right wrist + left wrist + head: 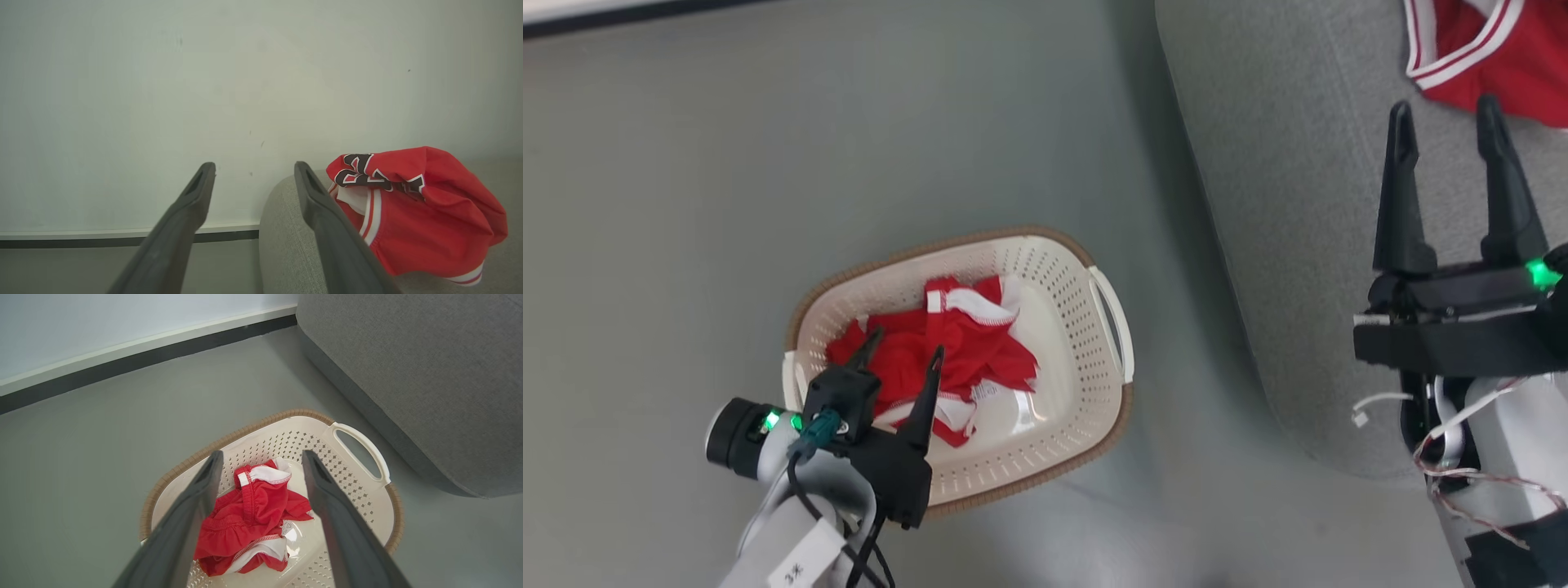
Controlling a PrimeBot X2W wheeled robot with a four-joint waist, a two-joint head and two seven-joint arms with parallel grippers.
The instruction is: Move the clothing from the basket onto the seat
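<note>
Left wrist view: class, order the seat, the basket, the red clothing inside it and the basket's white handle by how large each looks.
1. seat, largest even though the frame crops it
2. basket
3. red clothing
4. handle, smallest

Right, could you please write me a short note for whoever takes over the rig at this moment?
Left gripper: open, empty, poised over the basket, pointing at the red shorts inside.
Right gripper: open, empty, over the seat beside the jersey.
Done: jersey lies on the seat.
Left to do: grasp the shorts and move them onto the seat.
</note>
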